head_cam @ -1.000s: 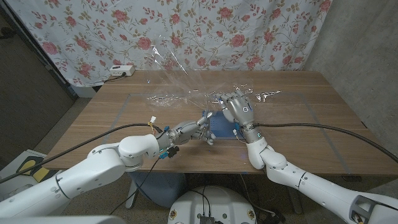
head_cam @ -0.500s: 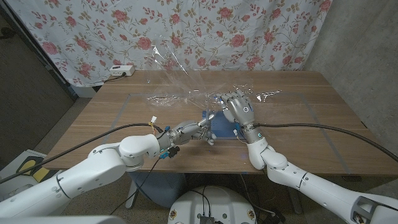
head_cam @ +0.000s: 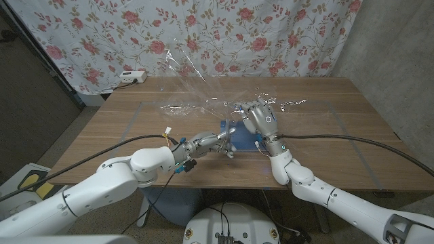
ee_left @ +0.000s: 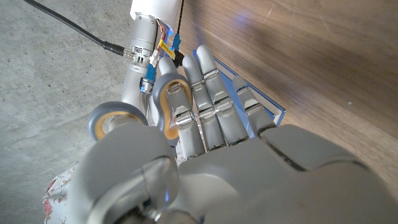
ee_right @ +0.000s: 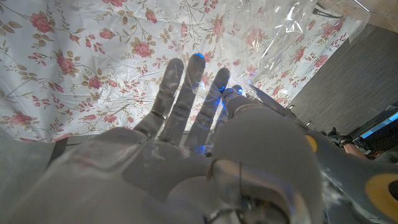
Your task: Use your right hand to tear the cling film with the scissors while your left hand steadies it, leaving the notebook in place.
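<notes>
Meanwhile, on the wooden table (head_cam: pixel 352 135), the cling film (head_cam: pixel 196 81) hangs in a crumpled sheet from high at the far left down to the tabletop, then trails right past the robot's right hand (head_cam: pixel 261 120) – the task's material lies close to both hands and between them. The right hand stands raised at mid-table, fingers spread and upright; the right wrist view shows film beyond those fingers, but the scissors are not in this hand. The left hand (head_cam: pixel 211 142) reaches in from the near left, fingers straight and together, their tips at the left edge of the blue notebook (head_cam: pixel 243 141), gripping the scissors. Grey-and-yellow loops (ee_left: pixel 166 102) beside those fingers in the left wrist view look like scissor handles.

To do the step well, the right hand likely needs to hold a stretch of film taut, so the blades meet tension rather than slack. The left hand should bring the scissors in from the left, low and clear of the notebook – a snagged cover would drag it out of place.

Against the frame a second ago, little differs: the right hand, left hand, film and notebook lie as they did.
</notes>
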